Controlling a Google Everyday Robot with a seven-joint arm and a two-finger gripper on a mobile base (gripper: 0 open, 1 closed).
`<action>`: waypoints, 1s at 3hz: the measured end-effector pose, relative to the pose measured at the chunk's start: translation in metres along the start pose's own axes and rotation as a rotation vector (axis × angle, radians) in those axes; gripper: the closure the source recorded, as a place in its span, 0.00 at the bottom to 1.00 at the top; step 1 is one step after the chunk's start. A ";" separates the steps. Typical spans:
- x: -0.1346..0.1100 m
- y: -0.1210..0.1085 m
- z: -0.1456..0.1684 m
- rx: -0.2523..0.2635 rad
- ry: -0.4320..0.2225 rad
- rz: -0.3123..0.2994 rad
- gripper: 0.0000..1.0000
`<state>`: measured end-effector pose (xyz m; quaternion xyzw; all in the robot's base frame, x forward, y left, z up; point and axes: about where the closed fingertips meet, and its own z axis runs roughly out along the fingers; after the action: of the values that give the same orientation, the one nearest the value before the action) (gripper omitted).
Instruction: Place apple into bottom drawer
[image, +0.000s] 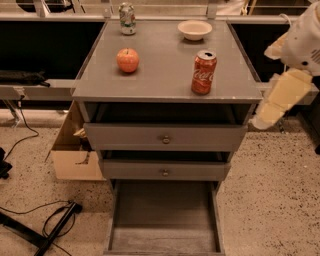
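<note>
Orange-red apple (128, 60) with yellow patches on cabinet top (165, 80), bottom drawer (164, 212) pulled out, pincer (260, 121) at right, state unclear

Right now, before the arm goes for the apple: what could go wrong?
1. The hand hangs right of the cabinet, while the apple sits on the top's left side. The can stands between them and could get knocked over on the reach.
2. The upper drawers stick out over the rear of the bottom drawer, so the descent might clip them.
3. The apple is round and may roll if nudged.
</note>
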<state>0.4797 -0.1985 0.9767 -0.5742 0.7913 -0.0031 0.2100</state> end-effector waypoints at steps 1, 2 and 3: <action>-0.034 -0.036 0.024 0.017 -0.157 0.100 0.00; -0.085 -0.077 0.041 0.079 -0.251 0.189 0.00; -0.134 -0.103 0.054 0.158 -0.321 0.289 0.00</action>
<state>0.6256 -0.0988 0.9967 -0.4296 0.8192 0.0564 0.3756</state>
